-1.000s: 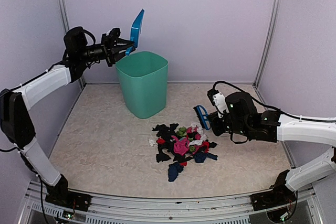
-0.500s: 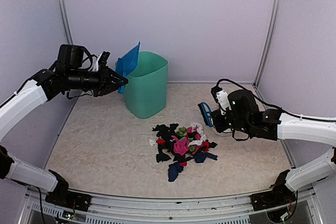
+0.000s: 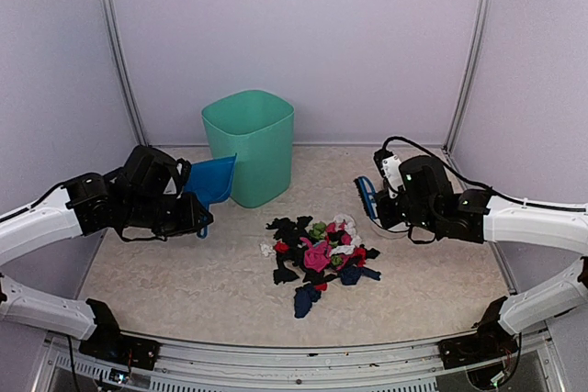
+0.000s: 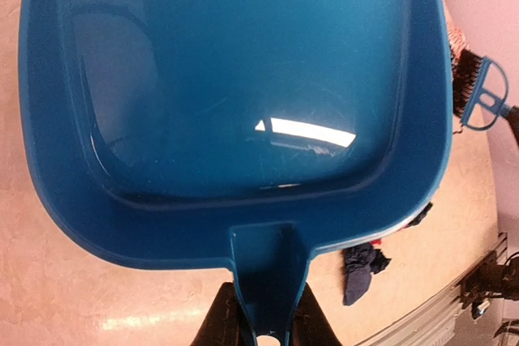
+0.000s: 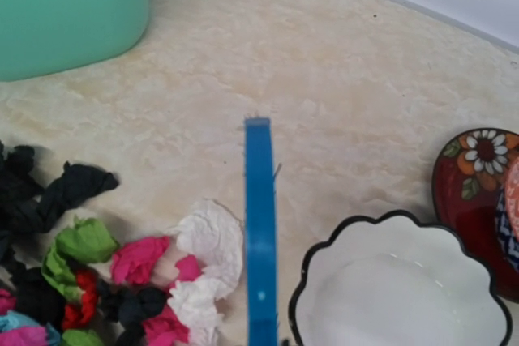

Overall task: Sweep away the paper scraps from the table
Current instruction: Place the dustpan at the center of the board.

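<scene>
Top view: a tall mint-green plastic bin [image 3: 250, 149] with a rounded-square mouth stands at the back of the beige marbled table [image 3: 165, 263]; its contents can't be seen. Crumpled paper scraps [image 3: 317, 259] in black, pink, red, white, green and dark blue are heaped mid-table. The left claw [image 3: 199, 219] clamps a glossy blue plastic dustpan [image 3: 211, 181] by its handle. The right claw [image 3: 375, 213] is pinched narrow on a blue brush [image 3: 367, 197].
Left wrist: the dustpan's inside is smooth and shiny.
Right wrist: the brush sits edge-on between the scraps and a white scalloped black-rimmed bowl [image 5: 397, 297], with a red floral dish [image 5: 474, 172] beside it.
</scene>
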